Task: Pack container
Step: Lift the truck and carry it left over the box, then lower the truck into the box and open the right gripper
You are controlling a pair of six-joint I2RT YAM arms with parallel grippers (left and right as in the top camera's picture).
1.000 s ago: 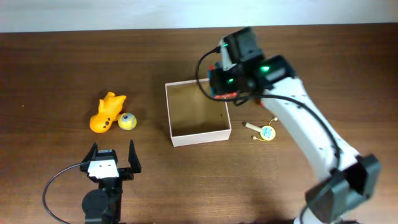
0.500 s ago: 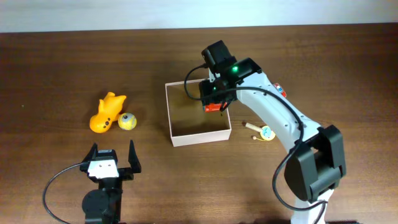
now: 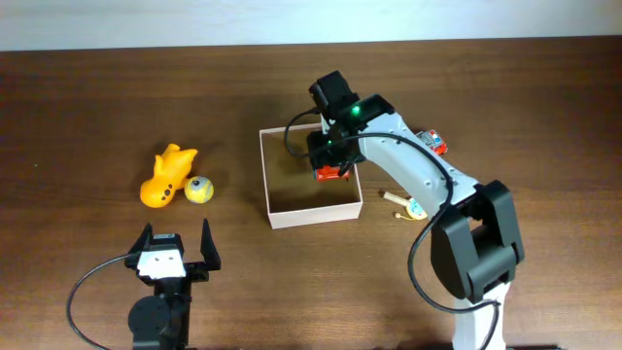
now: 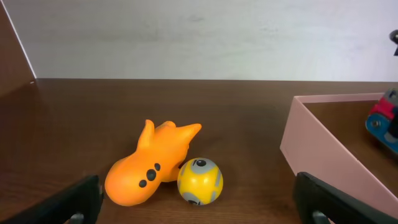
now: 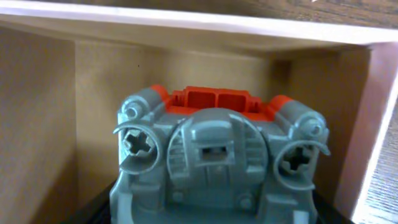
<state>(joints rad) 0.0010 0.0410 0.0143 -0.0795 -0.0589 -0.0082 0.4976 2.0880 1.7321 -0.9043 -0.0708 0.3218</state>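
Over the three o'clock side of the container (image 3: 316, 216), mid-table, the right gripper (image 3: 331, 165) pinches a red-and-grey toy vehicle (image 5: 217, 155) low between the walls, seemingly to set it down. At eight o'clock the left gripper (image 3: 175, 251) sits spread and empty, facing an orange fish (image 3: 167, 175) and yellow ball (image 3: 199, 190) not yet packed.

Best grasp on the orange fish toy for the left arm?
Probably mid-body on the orange fish toy, top-down, left end effector closing across its narrow width. It lies flat and diagonal; the tail tapers, and the yellow ball crowds its rounded end, so stay tailward.
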